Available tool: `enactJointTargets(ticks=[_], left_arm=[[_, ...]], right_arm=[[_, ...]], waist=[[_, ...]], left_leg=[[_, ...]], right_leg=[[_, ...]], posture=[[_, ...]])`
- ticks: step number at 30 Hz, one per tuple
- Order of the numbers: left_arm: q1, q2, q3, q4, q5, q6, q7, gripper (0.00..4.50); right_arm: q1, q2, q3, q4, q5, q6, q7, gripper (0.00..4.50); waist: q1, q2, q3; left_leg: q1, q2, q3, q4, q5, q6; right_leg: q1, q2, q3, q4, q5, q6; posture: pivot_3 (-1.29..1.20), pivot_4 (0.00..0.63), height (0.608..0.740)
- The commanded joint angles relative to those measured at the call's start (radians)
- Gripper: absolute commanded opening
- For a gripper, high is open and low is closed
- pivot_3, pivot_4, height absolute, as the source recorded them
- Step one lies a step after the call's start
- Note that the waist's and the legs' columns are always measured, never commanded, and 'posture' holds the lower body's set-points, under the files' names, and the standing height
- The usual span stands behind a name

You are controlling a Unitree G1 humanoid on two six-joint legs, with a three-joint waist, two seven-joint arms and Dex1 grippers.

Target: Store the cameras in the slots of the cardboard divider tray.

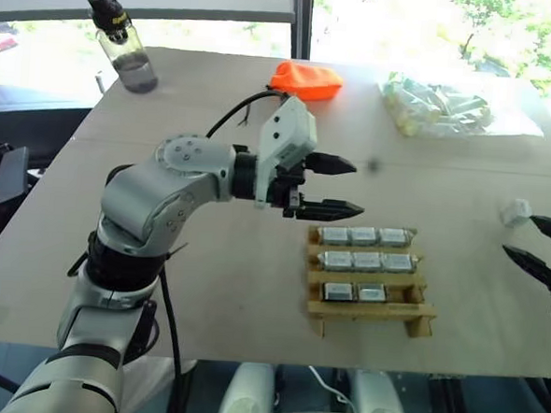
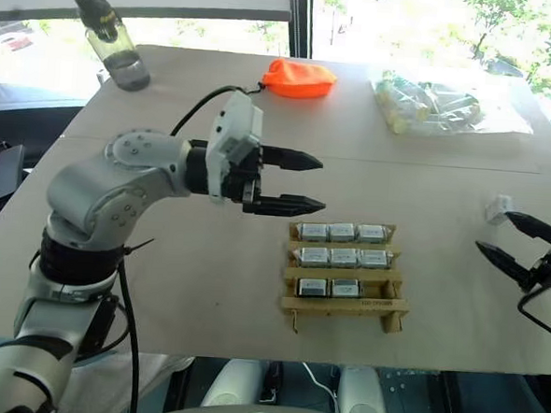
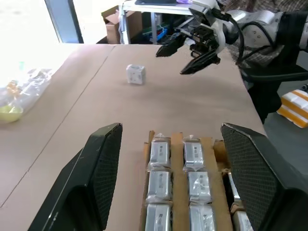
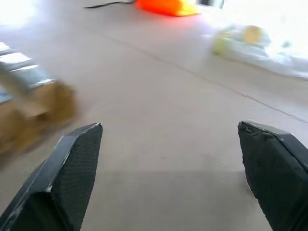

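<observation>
The cardboard divider tray (image 1: 372,313) lies right of the table's centre. Silvery cameras (image 1: 367,261) sit in its slots: three in the far row, three in the middle row, two in the near row. One loose white camera (image 1: 516,212) rests on the table at the far right. My left gripper (image 1: 356,187) hovers open and empty above the table, just beyond the tray's far left corner, pointing right. Open and empty too, my right gripper (image 1: 522,235) is just on the near side of the loose camera, not touching it.
A dark-capped bottle (image 1: 126,48) stands at the far left corner. An orange pouch (image 1: 305,79) lies at the far middle, and a clear bag of pale tubes (image 1: 436,104) at the far right. The table's near edge runs just below the tray.
</observation>
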Motion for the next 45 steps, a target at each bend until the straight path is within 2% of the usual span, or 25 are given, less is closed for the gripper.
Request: enactJointTargets(ticks=[1,3,4,11,22,25,31,32,35,38,45], left_arm=[[0.017,0.022,0.060,-0.027,0.001,-0.007,0.044,3.36],[0.030,0.026,0.069,-0.042,-0.014,0.022,0.066,3.36],[0.036,0.027,0.071,-0.051,-0.019,0.029,0.074,3.36],[0.053,0.039,0.081,-0.081,-0.032,0.048,0.109,3.36],[0.076,0.064,0.092,-0.112,-0.053,0.069,0.143,3.36],[0.078,0.071,0.091,-0.109,-0.054,0.069,0.142,3.45],[0.085,0.081,0.092,-0.114,-0.063,0.070,0.141,3.45],[0.089,0.083,0.094,-0.116,-0.064,0.070,0.140,3.45],[0.107,0.099,0.096,-0.120,-0.061,0.063,0.130,3.45],[0.132,0.136,0.088,-0.136,-0.053,0.048,0.099,3.45],[0.219,0.204,0.098,-0.148,-0.052,-0.044,-0.008,3.45]], right_arm=[[-0.038,0.027,-0.055,-0.034,-0.083,0.138,-0.296,4.50],[-0.071,0.017,-0.024,-0.049,-0.176,0.259,-0.468,4.50],[-0.094,0.028,-0.022,-0.051,-0.185,0.283,-0.490,4.50],[-0.215,0.107,0.005,0.012,-0.304,0.265,-0.532,4.50],[-0.308,0.199,-0.030,0.032,-0.307,0.365,-0.558,4.50],[-0.327,0.210,-0.042,0.048,-0.312,0.374,-0.574,3.64],[-0.333,0.212,-0.046,0.050,-0.322,0.354,-0.560,0.79],[-0.328,0.208,-0.044,0.045,-0.324,0.345,-0.545,0.77],[-0.311,0.178,-0.041,0.036,-0.323,0.319,-0.470,0.77],[-0.263,0.116,-0.037,-0.009,-0.302,0.249,-0.268,0.77],[-0.050,-0.024,-0.039,-0.280,-0.139,0.134,0.349,0.77]], waist=[[0.000,0.000,0.000],[-0.001,0.000,0.000],[-0.001,0.001,0.000],[0.000,0.001,0.000],[-0.001,0.001,0.000],[-0.002,0.001,0.000],[-0.002,0.001,0.000],[-0.002,0.001,0.000],[-0.003,0.001,0.000],[0.000,0.001,0.000],[-0.003,0.001,0.001]], left_leg=[[0.000,0.000,0.000,0.000,0.000,0.000],[0.000,0.000,0.000,0.000,0.000,0.000],[0.000,0.000,0.001,0.000,0.000,0.000],[0.000,0.000,0.000,-0.001,0.000,0.000],[-0.001,0.000,0.000,-0.001,0.000,0.000],[-0.001,0.000,0.000,-0.001,0.000,0.000],[-0.001,0.000,0.000,-0.001,0.000,0.000],[-0.001,0.000,0.000,-0.001,0.000,0.000],[-0.001,0.000,0.000,-0.001,0.000,0.000],[-0.001,0.000,0.000,-0.002,0.000,0.000],[-0.001,0.001,0.000,-0.003,0.000,0.000]], right_leg=[[0.000,0.000,0.000,0.000,0.000,0.000],[0.000,0.000,0.000,0.000,0.000,0.000],[0.000,0.000,0.001,0.000,0.000,0.000],[-0.001,0.001,0.000,0.000,0.000,0.000],[-0.001,0.001,0.000,-0.001,0.000,0.000],[-0.001,0.001,0.000,-0.001,0.000,0.000],[-0.001,0.001,0.000,-0.001,0.000,0.000],[-0.001,0.001,0.000,-0.001,0.000,0.000],[-0.001,0.001,0.000,-0.001,0.000,0.000],[-0.001,0.001,0.000,-0.001,0.000,0.000],[-0.001,0.002,0.000,-0.003,0.000,0.000]], posture=[[0.00,0.150,0.740],[0.00,0.150,0.740],[0.00,0.150,0.740],[0.00,0.150,0.740],[0.00,0.150,0.740],[0.00,0.150,0.740],[0.00,0.150,0.740],[0.00,0.150,0.740],[0.00,0.150,0.740],[0.00,0.150,0.740],[0.00,0.150,0.740]])
